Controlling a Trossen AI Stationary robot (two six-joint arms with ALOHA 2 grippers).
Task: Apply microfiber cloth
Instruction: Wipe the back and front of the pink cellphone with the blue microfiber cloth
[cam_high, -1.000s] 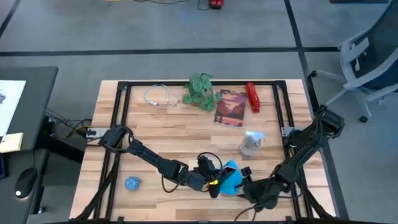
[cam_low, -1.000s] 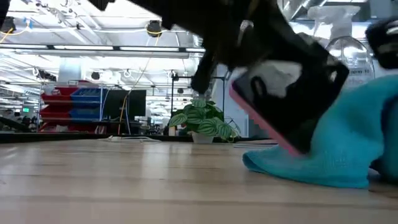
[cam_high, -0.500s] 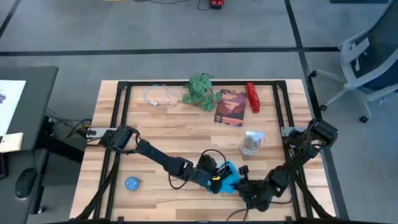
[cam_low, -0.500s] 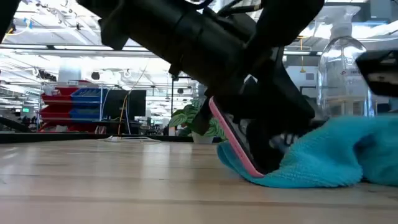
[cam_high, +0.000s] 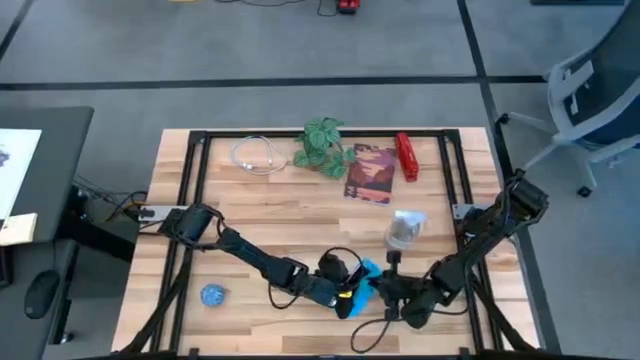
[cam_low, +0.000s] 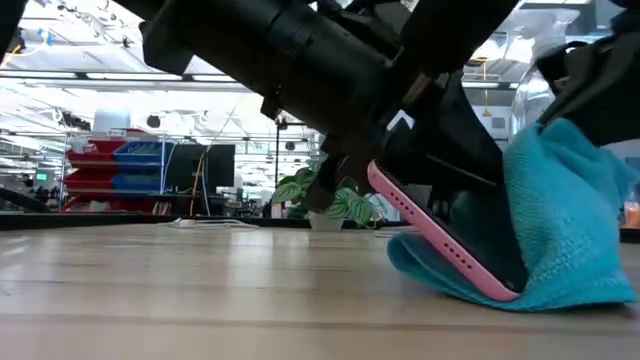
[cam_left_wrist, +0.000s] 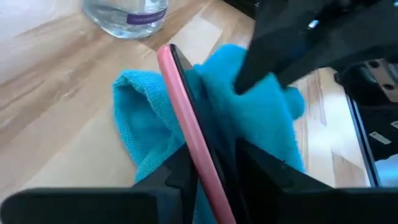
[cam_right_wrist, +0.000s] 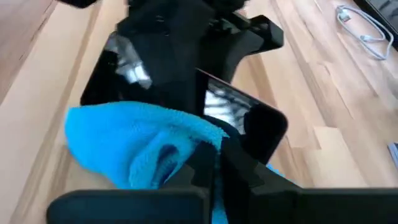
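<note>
grippers meet near the front edge of the wooden table (cam_high: 260, 215). the left gripper (cam_left_wrist: 208, 163) is clamped on a pink-edged phone (cam_low: 440, 250), a finger on each flat side, holding it on edge and tilted, its lower end down in the microfiber cloth (cam_low: 565, 225). the right gripper (cam_right_wrist: 214, 165) pinches a bunched fold of the same cloth and presses it against the phone's dark screen. the cloth lies crumpled between both grippers, partly under the phone, partly lifted up its face; no long axis can be made out. from above only a small blue patch shows (cam_high: 366, 274), the arms covering the rest. a clear bottle (cam_high: 403, 232) stands just behind. beyond the table, a bright hall with ceiling lights and red and blue shelving.
</note>
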